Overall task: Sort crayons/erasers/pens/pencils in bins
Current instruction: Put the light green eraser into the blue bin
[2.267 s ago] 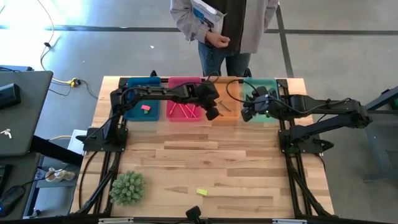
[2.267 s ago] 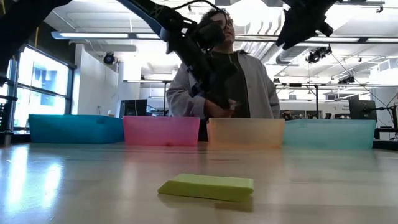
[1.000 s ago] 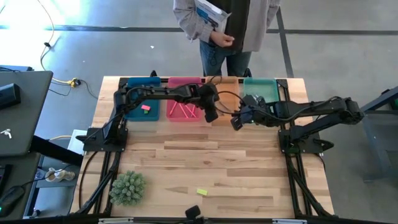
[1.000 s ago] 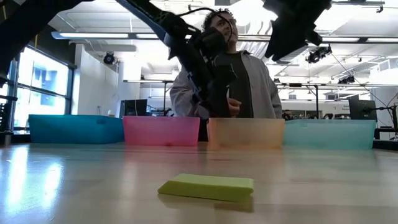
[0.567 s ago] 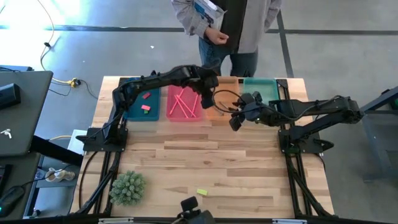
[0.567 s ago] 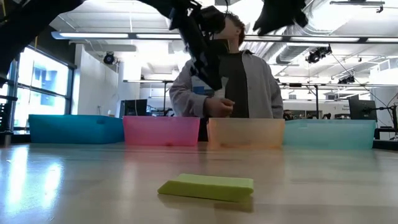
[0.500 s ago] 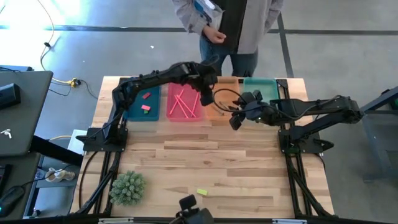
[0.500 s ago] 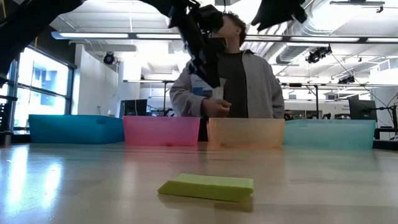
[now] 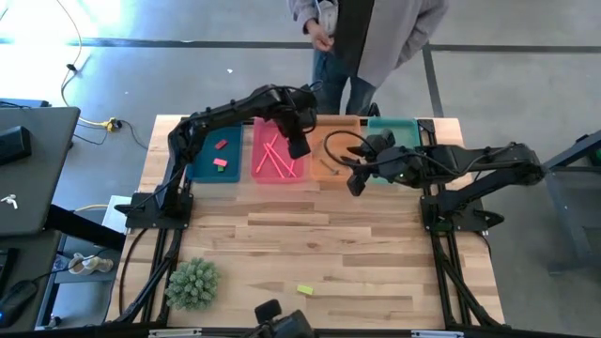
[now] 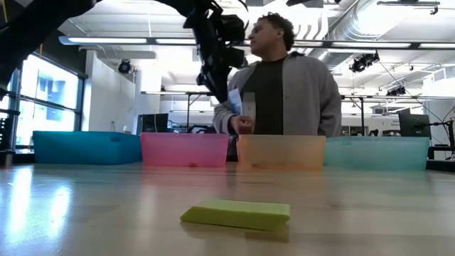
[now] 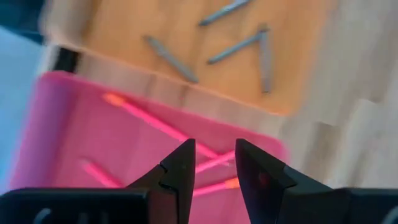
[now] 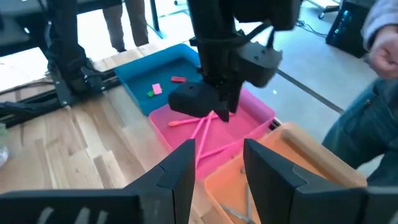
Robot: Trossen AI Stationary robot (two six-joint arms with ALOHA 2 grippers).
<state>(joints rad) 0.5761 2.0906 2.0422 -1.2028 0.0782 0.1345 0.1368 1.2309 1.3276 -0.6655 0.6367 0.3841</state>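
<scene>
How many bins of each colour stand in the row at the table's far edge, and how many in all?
Blue bin: 1
Pink bin: 1
Orange bin: 1
Teal-green bin: 1
Total: 4

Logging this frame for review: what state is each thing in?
Left gripper: jaws apart, empty, above the pink bin.
Right gripper: jaws apart, empty, near the orange bin.
Blue bin: holds a red and a green eraser.
Pink bin: holds long pink sticks.
Orange bin: holds grey sticks.
Teal bin: looks empty, partly hidden by the arm.
Yellow-green eraser: flat on the table, unsorted.
</scene>
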